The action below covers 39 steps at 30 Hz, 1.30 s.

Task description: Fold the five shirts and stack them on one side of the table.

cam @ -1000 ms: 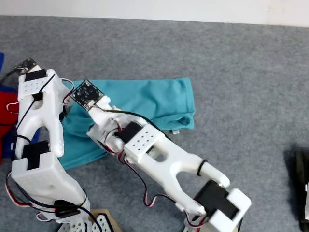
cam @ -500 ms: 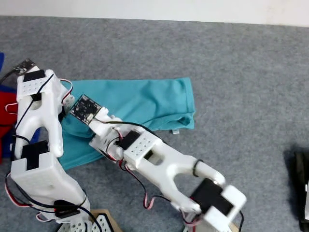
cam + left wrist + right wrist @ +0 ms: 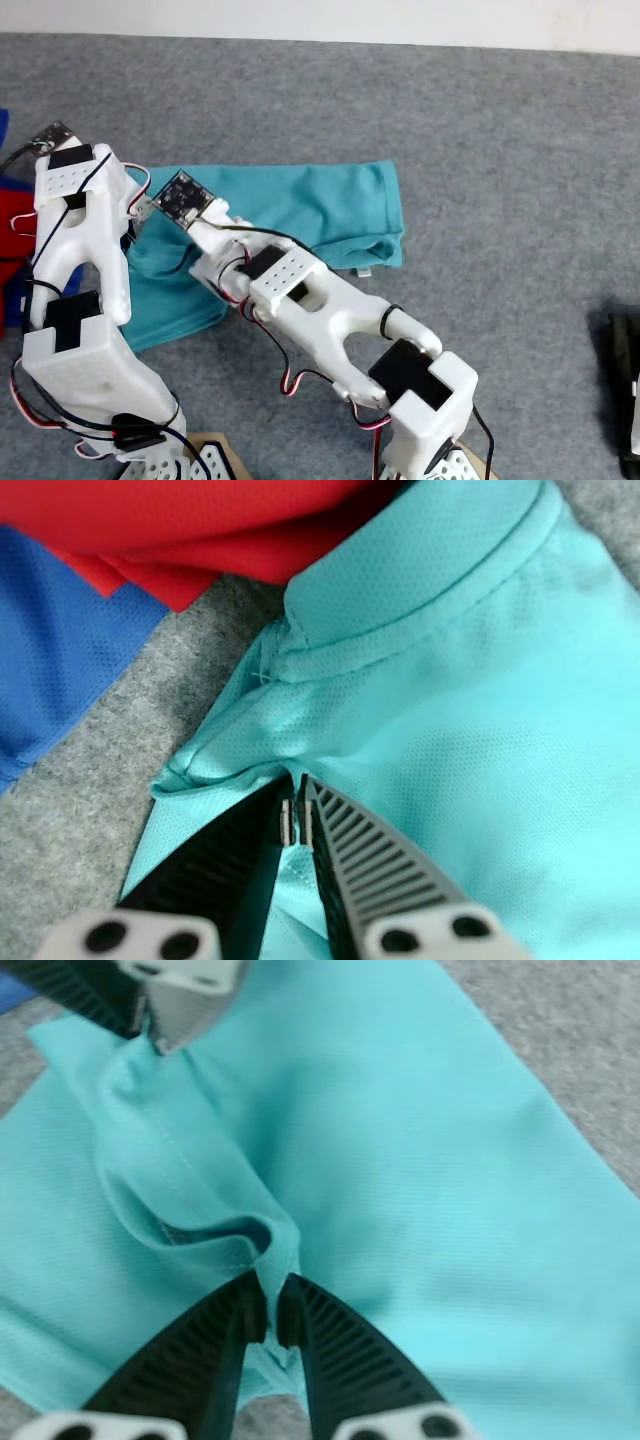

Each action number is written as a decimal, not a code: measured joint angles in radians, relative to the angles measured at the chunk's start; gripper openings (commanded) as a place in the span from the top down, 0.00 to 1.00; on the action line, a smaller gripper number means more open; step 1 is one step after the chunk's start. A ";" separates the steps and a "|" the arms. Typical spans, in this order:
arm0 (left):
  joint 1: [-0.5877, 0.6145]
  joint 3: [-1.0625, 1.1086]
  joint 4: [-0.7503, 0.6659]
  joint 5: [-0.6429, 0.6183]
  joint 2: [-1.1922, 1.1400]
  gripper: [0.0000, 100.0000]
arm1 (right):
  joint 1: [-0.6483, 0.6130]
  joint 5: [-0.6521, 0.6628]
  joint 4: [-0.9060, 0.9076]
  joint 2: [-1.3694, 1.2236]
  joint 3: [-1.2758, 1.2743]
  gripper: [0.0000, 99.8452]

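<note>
Left gripper (image 3: 297, 815): ribbed black jaws nearly closed, with a thin pleat of the teal shirt (image 3: 480, 680) pinched between the tips. The grab is just below a stitched seam band, collar or hem, I cannot tell which.

Right gripper (image 3: 268, 1305): jaws narrow, clamped on a rolled, double-stitched edge of the same shirt (image 3: 430, 1150). The left gripper's jaws show just beyond it, across a short ridge of bunched cloth.

Key relation: both grips sit close together at one end of the shirt (image 3: 320, 210), the end nearest the red shirt (image 3: 180, 520). The shirt's long axis runs away from the jaws toward the open table (image 3: 500, 130), and the far end lies flat with one corner tucked under. Most of the cloth lies on the right arm's side, while the left arm is hard up against the other garments. Judgement: any fold has to carry this pinched end along that axis, both arms together.

Materials:
- Shirt: fine mesh knit, limp, wrinkles readily.
- Red shirt: overlaps a blue shirt (image 3: 50, 650) of similar mesh, and its edge touches the teal seam band.
- Table: grey, felt-like nap, likely grippy under dragged cloth.
</note>
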<state>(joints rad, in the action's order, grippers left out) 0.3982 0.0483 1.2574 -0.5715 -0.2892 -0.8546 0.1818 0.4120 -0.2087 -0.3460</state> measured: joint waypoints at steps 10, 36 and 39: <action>0.000 0.002 0.000 0.000 0.000 0.99 | 0.080 0.000 0.000 0.000 0.025 0.99; 0.018 0.002 0.000 0.005 0.000 0.77 | 0.107 -0.011 0.052 -0.055 0.083 0.85; 0.018 0.002 0.000 0.005 0.000 0.80 | 0.107 -0.009 0.052 -0.055 0.083 0.86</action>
<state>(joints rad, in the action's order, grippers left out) 0.4166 0.0499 1.2574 -0.5669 -0.2892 -0.7472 0.1726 0.4641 -0.2639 -0.2631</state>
